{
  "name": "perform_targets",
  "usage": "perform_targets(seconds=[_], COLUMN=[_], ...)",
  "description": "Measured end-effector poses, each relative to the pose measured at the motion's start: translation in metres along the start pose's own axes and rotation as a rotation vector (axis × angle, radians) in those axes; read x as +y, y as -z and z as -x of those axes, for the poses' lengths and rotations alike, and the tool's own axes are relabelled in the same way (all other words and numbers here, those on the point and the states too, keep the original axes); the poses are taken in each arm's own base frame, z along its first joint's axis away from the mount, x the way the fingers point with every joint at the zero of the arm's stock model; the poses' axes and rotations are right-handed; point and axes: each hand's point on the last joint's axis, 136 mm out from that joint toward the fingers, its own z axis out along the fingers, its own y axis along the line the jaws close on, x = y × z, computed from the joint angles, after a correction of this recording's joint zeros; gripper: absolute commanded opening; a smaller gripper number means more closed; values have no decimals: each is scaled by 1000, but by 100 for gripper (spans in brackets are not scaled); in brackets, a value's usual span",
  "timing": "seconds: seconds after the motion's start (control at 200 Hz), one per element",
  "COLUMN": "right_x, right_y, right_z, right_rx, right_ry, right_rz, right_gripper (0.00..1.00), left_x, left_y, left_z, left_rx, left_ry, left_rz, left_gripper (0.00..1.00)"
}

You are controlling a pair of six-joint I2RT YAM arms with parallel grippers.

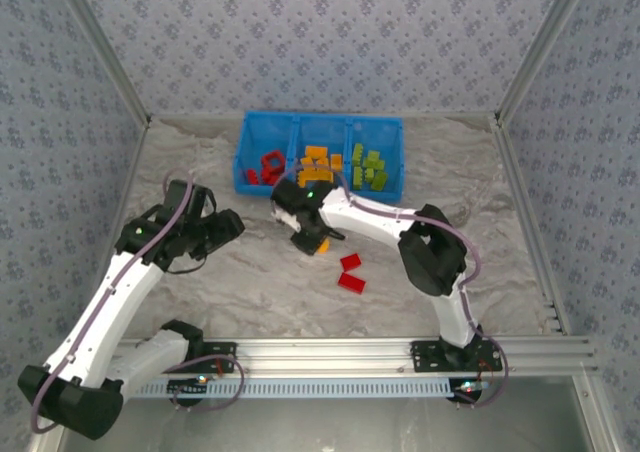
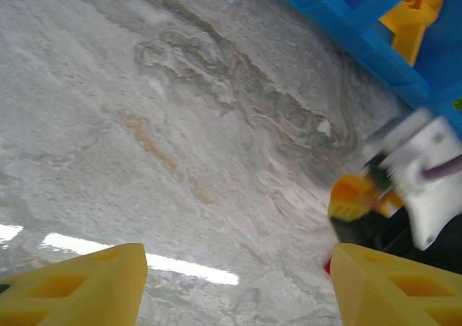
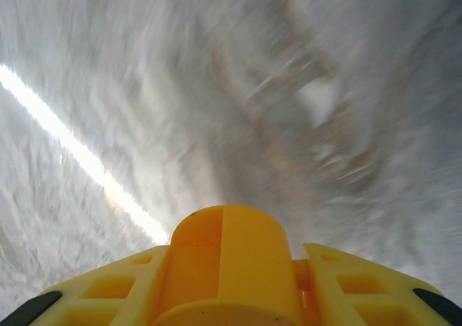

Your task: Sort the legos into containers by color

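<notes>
The round brick [image 3: 227, 254] is a smooth orange-yellow cylinder, and it sits clamped between the two yellow fingers [image 3: 123, 286] of the right gripper [image 3: 231, 286], touching both. From above, this gripper [image 1: 312, 240] is over the table [image 1: 250, 282] just in front of the bin [image 1: 320, 118], with the brick's orange end [image 1: 320, 245] showing at its tip. The left wrist view shows the same brick [image 2: 352, 196] as a blurred orange lump in the right gripper's black-and-white head.

Near it on the right, a red brick [image 1: 350, 262] and a second red brick [image 1: 352, 284] lie flat on the table, close together and apart from the bin.

The bin is bright blue with three compartments side by side: red pieces [image 1: 270, 167] in the left one, orange pieces [image 1: 317, 164] in the middle, green pieces [image 1: 370, 169] in the right.

The left gripper [image 1: 232, 224] is over bare table to the left of the bin. Its yellow fingers [image 2: 79, 286] stand wide apart with nothing between them [image 2: 237, 268].

The table is pale grey with a marbled pattern.
</notes>
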Motion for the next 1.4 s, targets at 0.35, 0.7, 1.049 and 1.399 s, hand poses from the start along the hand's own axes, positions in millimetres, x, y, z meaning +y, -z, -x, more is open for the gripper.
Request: perform_targets(seconds=[0.35,0.7,1.049,1.399], right_x=[-153,-203,-223,-226], right_y=[60,-29,-50,-53], right_z=[99,126,144,136], right_rx=[-348,-348,-416,-385], right_ry=[-429,-581,-632,-645], right_rz=[-117,-160,-206,-218], right_gripper=[43,48,55,70], left_x=[-24,-27,-28,-35], left_y=[3,3,7,-14], left_z=[9,7,3,-6], left_rx=[-27,-14,-5,93], left_ry=[-1,-3,-9,-67], left_rz=[-111,-126,-142,-131], left_gripper=[71,72,72,73])
